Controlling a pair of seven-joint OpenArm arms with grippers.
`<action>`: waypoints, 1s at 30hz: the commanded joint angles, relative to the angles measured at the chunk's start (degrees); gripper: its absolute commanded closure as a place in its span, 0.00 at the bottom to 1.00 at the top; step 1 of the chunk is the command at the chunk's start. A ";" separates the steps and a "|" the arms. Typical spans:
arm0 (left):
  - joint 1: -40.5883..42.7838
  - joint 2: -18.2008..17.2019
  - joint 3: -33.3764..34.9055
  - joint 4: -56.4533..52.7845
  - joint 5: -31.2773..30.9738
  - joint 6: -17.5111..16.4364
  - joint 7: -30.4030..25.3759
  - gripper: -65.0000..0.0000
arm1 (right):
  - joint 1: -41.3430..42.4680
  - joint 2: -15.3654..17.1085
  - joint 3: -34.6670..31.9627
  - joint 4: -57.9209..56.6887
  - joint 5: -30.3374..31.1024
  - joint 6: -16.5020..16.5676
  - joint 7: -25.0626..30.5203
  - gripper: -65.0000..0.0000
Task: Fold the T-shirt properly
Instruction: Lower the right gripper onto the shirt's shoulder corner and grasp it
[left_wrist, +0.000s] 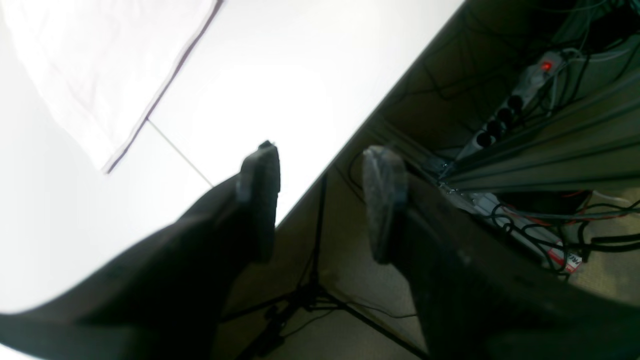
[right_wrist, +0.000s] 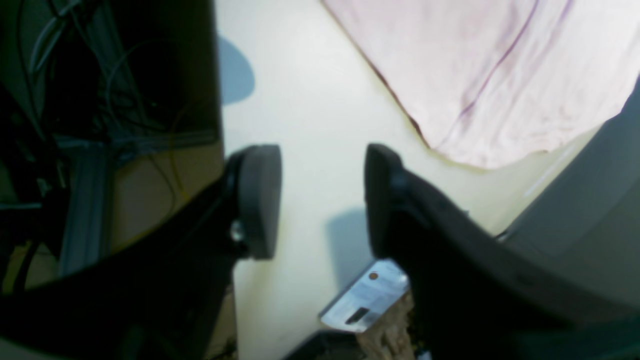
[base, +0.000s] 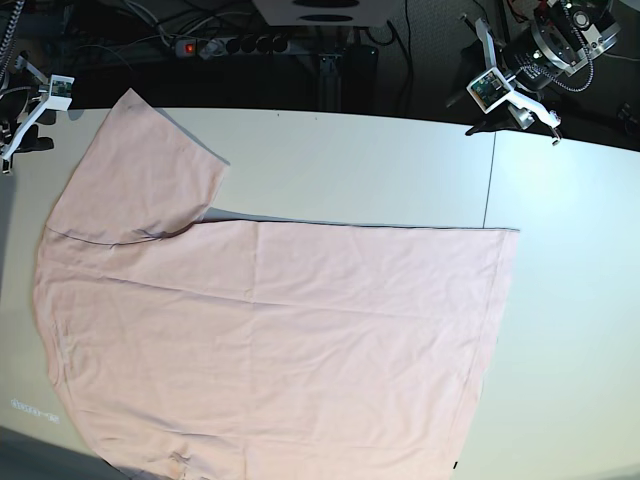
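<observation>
Base view: your shirt (base: 280, 330) lies flat, plain side up, over the table's (base: 570, 300) left and near edges, no fold made yet. Left gripper (left_wrist: 320, 200) and right gripper (right_wrist: 322, 200) hang at the far corners, jaws part open and empty; every fold is still yours to do.

white table (base: 350, 160), power strip (base: 225, 45), cables behind, dark floor.

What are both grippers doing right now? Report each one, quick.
Left gripper: jaws open, holding nothing, past the table edge.
Right gripper: jaws open, holding nothing, clear of the T-shirt.
</observation>
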 joint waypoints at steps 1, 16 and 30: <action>0.33 -0.50 -0.17 1.01 -0.20 -0.22 -1.01 0.53 | -0.02 1.07 0.48 0.28 -0.37 2.12 0.68 0.57; 0.33 -0.50 -0.17 1.01 -0.17 -0.22 -1.01 0.53 | 11.52 0.72 -10.86 -2.51 -0.33 2.12 2.78 0.54; 0.37 -0.50 -0.17 1.01 1.14 -0.20 0.79 0.53 | 40.63 -4.81 -46.14 -10.47 -4.46 2.16 2.05 0.54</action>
